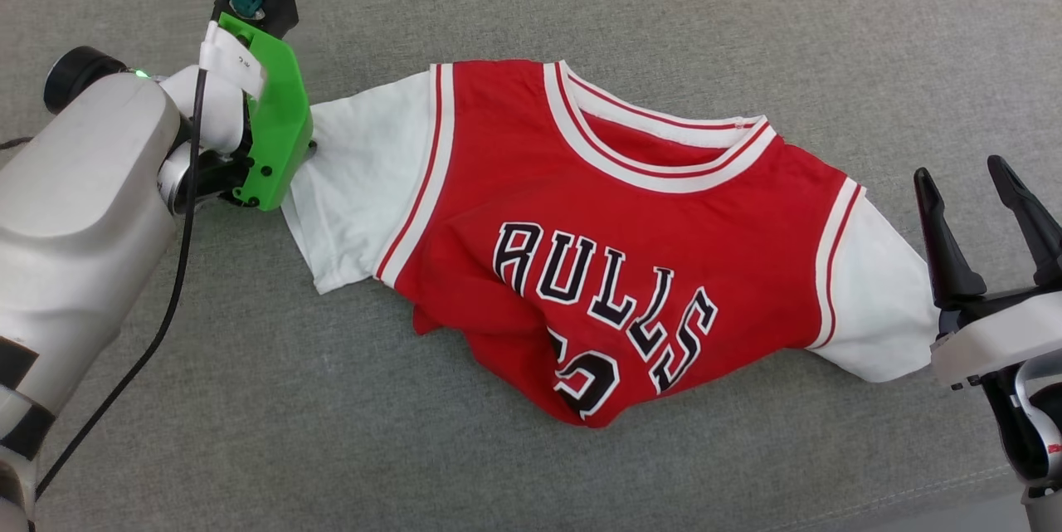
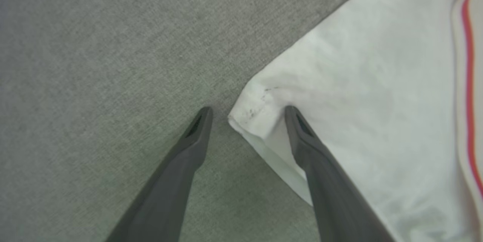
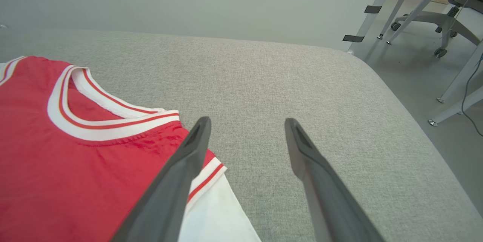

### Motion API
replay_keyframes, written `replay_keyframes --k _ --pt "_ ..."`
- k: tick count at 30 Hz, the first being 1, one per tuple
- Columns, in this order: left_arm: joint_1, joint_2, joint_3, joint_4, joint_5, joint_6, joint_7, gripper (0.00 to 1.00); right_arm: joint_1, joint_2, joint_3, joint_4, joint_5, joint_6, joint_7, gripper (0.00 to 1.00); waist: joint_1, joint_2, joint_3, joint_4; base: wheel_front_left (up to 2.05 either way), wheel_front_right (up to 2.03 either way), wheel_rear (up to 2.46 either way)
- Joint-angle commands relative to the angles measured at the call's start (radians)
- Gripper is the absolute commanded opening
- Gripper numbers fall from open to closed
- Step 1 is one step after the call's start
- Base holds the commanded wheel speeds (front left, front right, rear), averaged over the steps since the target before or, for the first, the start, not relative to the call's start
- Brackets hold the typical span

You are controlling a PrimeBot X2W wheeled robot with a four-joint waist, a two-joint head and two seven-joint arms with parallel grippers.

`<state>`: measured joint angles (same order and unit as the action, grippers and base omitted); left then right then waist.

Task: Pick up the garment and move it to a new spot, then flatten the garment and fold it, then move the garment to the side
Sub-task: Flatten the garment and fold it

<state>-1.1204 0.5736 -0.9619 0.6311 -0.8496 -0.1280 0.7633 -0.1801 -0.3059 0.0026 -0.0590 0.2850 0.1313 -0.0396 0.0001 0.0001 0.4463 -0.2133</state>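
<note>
I see my left hand spread around a sleeve corner of the Bulls jersey, right hand spread beside it.

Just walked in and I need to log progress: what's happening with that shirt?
A two-armed robot is working on a red jersey that lies front up on a grey padded surface. Its sleeves are spread out, but the lower hem is bunched, so it is not yet flat or folded. The left pincer is open and straddles the corner of one white sleeve; whether it touches the cloth is unclear. The right pincer is open beside the other sleeve, holding nothing.
</note>
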Motion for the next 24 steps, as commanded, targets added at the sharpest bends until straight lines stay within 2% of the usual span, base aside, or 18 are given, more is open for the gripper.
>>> replay_keyframes --k 1,3,4,5,9,13,19,24 --pt "0.018 0.0 -0.048 0.013 -0.007 -0.003 0.018 1.0 -0.017 0.001 0.0 0.005 0.004 -0.001 -0.009 1.0 -0.0001 -0.0001 0.02 -0.018 0.0 0.0 0.0" --pt "0.022 0.008 -0.094 0.008 -0.027 -0.003 0.03 1.0 -0.022 -0.001 -0.002 0.01 0.004 -0.001 -0.012 1.0 -0.0001 -0.0001 0.022 -0.016 0.0 0.0 0.0" --pt "0.025 0.013 -0.116 0.001 -0.045 -0.003 0.036 0.82 -0.023 -0.003 -0.004 0.012 0.004 -0.001 -0.014 1.0 -0.0001 -0.0001 0.022 -0.013 0.0 0.0 0.0" --pt "0.024 0.018 -0.13 -0.003 -0.055 -0.003 0.035 0.0 -0.025 -0.003 -0.006 0.013 0.004 -0.001 -0.014 1.0 -0.0001 -0.0001 0.021 -0.011 0.0 0.0 0.0" --pt "0.005 0.04 -0.191 -0.018 -0.059 -0.003 -0.029 0.0 -0.036 -0.011 -0.006 0.016 0.01 -0.001 -0.01 1.0 -0.0001 -0.0001 0.01 0.001 0.0 0.0 0.0" --pt "-0.033 0.045 -0.199 -0.016 -0.02 -0.003 -0.216 0.0 -0.052 -0.055 -0.028 0.008 0.024 -0.001 0.01 1.0 -0.0001 -0.0001 -0.019 0.025 0.0 0.0 0.0" --pt "-0.057 0.06 -0.179 -0.002 -0.013 -0.003 -0.422 0.0 -0.1 -0.166 -0.039 -0.02 0.12 -0.001 0.103 1.0 -0.0001 -0.0001 -0.079 0.062 0.0 0.0 0.0" --pt "-0.048 0.082 -0.171 -0.021 -0.018 -0.003 -0.501 0.0 -0.149 -0.32 0.034 -0.036 0.226 -0.001 0.279 1.0 -0.0001 -0.0001 -0.117 0.1 0.0 0.0 0.0"
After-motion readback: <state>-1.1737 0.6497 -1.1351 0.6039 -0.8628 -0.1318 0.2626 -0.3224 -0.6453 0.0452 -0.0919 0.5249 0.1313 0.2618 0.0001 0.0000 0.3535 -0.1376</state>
